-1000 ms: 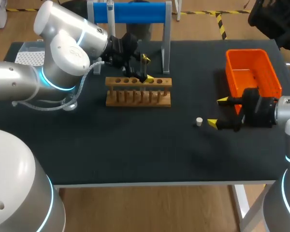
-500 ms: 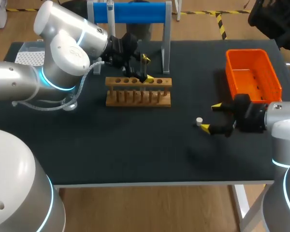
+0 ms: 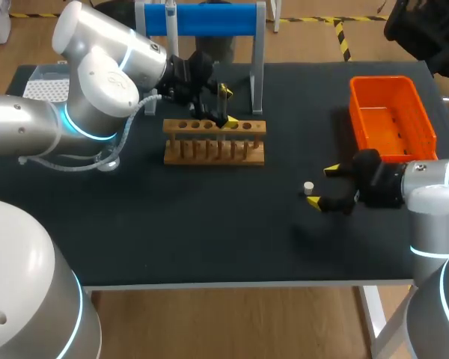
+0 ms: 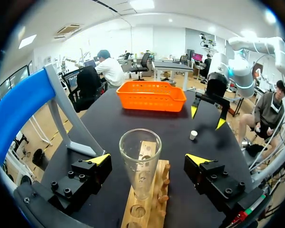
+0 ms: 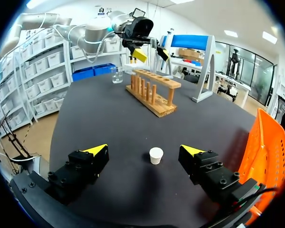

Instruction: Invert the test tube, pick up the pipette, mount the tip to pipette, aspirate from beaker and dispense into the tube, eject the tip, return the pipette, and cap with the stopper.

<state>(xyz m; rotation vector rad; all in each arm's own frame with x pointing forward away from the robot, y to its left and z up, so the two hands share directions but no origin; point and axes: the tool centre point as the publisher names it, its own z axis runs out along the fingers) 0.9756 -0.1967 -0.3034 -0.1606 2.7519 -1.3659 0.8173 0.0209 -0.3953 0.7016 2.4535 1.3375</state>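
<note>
Stopper (image 3: 308, 187) on black table (image 3: 172, 224), near orange basket (image 3: 393, 79), just ahead of right gripper (image 3: 322, 186), fingers spread, touching nothing. Test tube (image 4: 140, 161) upright in wooden rack (image 3: 213, 153), between left gripper (image 3: 227, 107) fingers, parted, ungrasped.

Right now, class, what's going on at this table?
The left gripper is open around a glass test tube standing mouth-up in the wooden rack, without touching it. The right gripper, also open, is low over the table, with the small white stopper just ahead of its fingers. Neither arm holds anything.
</note>
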